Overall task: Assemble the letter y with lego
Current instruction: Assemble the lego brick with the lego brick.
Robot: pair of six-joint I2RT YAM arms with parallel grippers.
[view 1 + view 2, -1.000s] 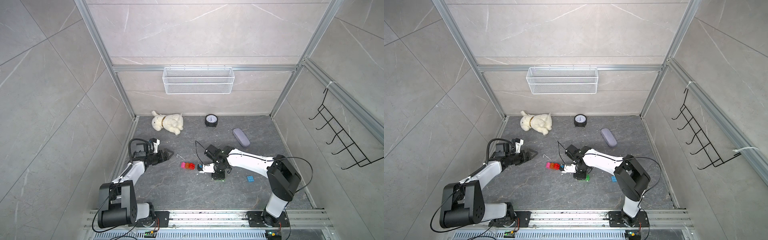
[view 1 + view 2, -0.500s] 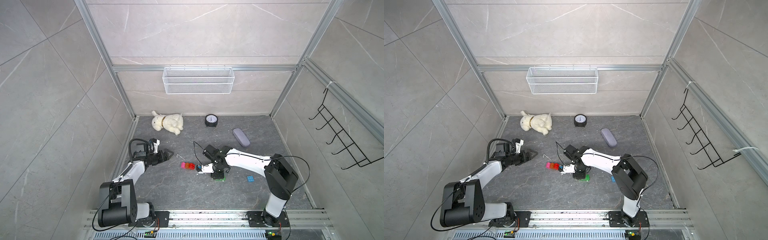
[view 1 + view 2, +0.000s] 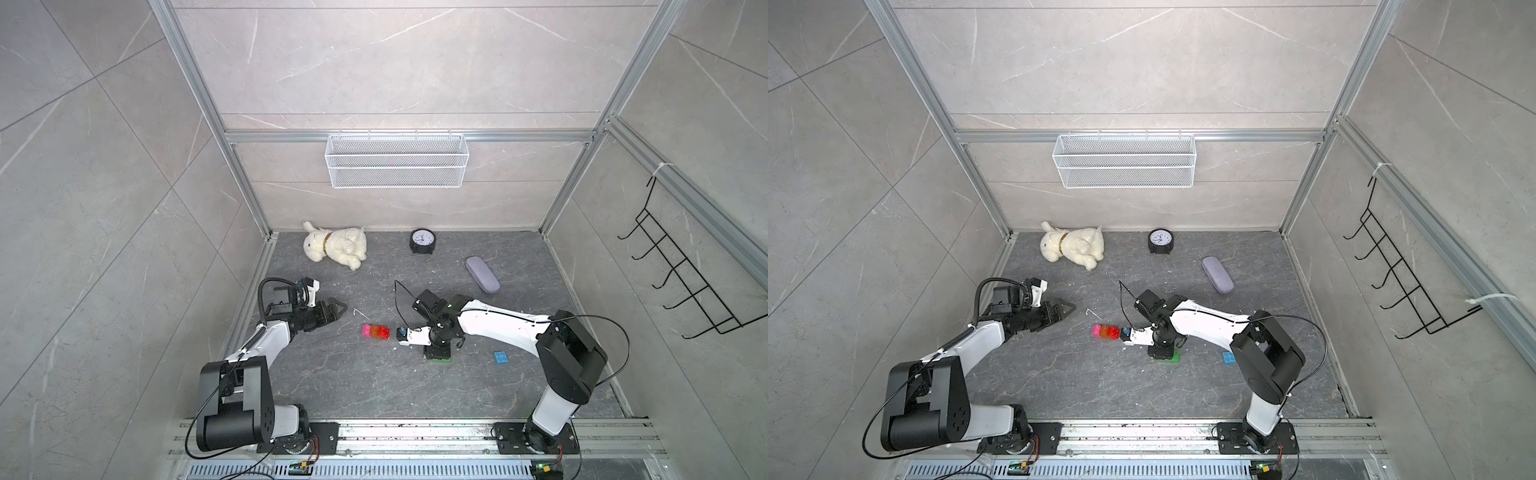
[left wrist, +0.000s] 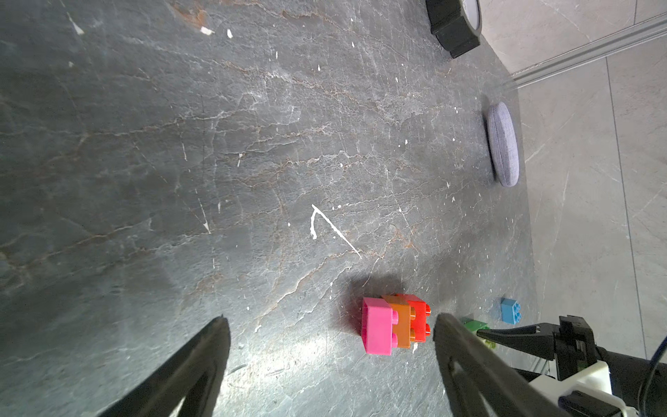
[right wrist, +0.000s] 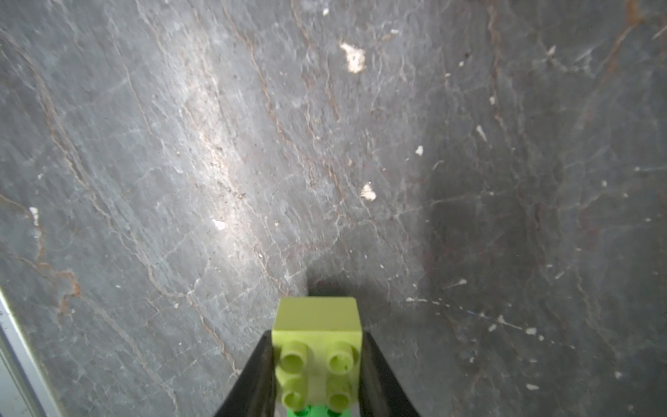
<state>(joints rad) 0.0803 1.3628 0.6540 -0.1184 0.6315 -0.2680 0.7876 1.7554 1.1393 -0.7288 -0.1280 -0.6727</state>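
Note:
A joined pink-orange-red lego stack (image 3: 376, 331) (image 3: 1106, 331) (image 4: 393, 325) lies mid-floor. Just right of it my right gripper (image 3: 436, 353) (image 3: 1160, 353) (image 5: 317, 335) points down, shut on a yellow-green brick (image 5: 317, 325) (image 4: 489, 343). That brick sits against the longer green brick (image 3: 439, 360) (image 3: 1170, 358) (image 5: 317, 411) (image 4: 472, 324); whether they are joined I cannot tell. A blue brick (image 3: 501, 358) (image 3: 1228, 357) (image 4: 509, 310) lies alone further right. My left gripper (image 3: 338, 309) (image 3: 1069, 308) (image 4: 332, 319) hovers open and empty, left of the stack.
A plush dog (image 3: 334, 247), a black clock (image 3: 422, 241) and a grey glasses case (image 3: 482, 274) lie toward the back wall. A wire basket (image 3: 397, 166) hangs on that wall and a hook rack (image 3: 685, 282) on the right wall. Aluminium rails edge the floor.
The right arm's links shift slightly while its gripper stays at the green brick, still shut on the yellow-green brick. The left arm has not moved.

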